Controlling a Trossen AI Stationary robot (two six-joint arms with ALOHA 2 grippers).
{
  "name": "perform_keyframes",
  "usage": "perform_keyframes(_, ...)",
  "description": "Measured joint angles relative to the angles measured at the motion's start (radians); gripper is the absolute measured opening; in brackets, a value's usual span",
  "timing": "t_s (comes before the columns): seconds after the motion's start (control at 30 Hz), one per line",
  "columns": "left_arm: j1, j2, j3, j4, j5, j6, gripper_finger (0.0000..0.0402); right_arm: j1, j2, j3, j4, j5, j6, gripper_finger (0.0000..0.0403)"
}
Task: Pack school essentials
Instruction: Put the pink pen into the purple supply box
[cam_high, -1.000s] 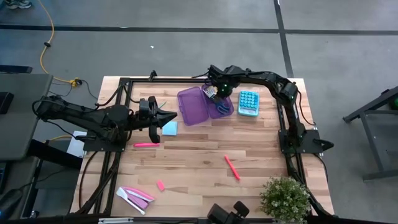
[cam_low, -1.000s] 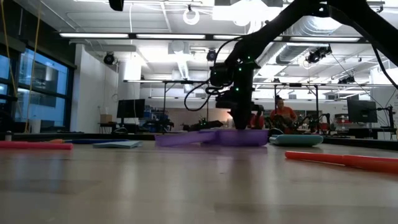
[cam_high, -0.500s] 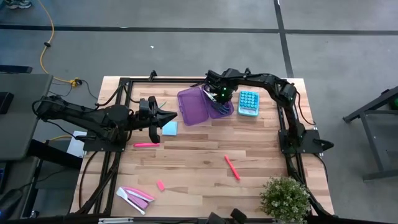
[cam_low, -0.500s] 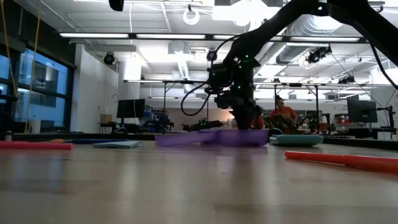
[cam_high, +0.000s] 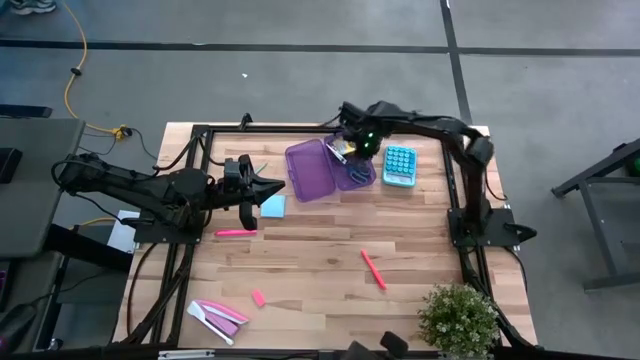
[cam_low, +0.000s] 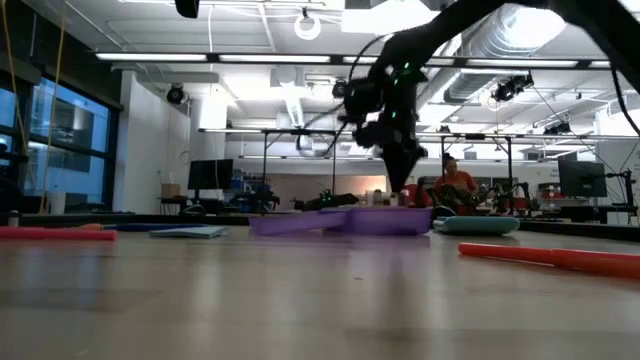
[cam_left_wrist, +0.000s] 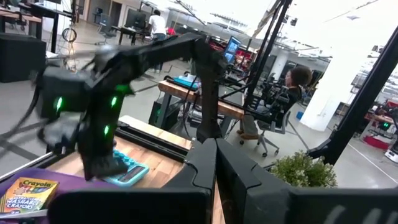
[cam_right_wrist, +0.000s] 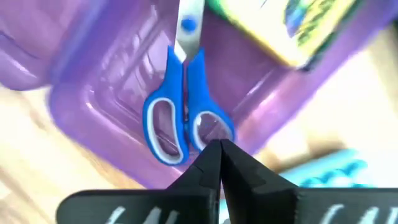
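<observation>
The open purple box (cam_high: 355, 172) sits at the table's far middle, its lid (cam_high: 308, 170) folded out to the left. The blue-handled scissors (cam_right_wrist: 183, 109) and the yellow crayon box (cam_right_wrist: 298, 28) lie inside it. My right gripper (cam_right_wrist: 219, 146) hovers shut above the scissors' handles and touches nothing; the low view shows the right gripper (cam_low: 405, 182) raised clear of the box. My left gripper (cam_high: 282, 185) waits shut high above the table. Two pink markers (cam_high: 235, 232) (cam_high: 373, 268) and the pink eraser (cam_high: 258, 297) lie on the table.
The light-blue calculator (cam_high: 399, 165) lies just right of the box. Flat pink-and-white pieces (cam_high: 218, 315) lie at the near left, and a potted plant (cam_high: 458, 318) stands at the near right corner. A black frame (cam_high: 200, 135) borders the table. People sit in the room beyond.
My right gripper has risen from inside the purple box and now stands well above it, swinging slightly toward the table's right. The scissors and the crayon box stay lying in the box.
</observation>
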Motion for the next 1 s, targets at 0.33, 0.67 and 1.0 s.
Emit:
perform_keyframes(0.33,0.000,0.000,0.000,-0.003,0.000,0.001,0.0000,0.014,-0.606,-0.578,0.511,-0.159,0.126,0.0000)
perform_keyframes(0.67,0.000,0.000,0.000,-0.002,-0.008,0.067,0.0000,0.190,-1.202,-0.946,0.978,-0.219,0.242,0.0000)
perform_keyframes(1.0,0.000,0.000,0.000,-0.002,0.005,0.114,0.0000,0.338,-1.387,-1.019,1.157,-0.205,0.195,0.0000)
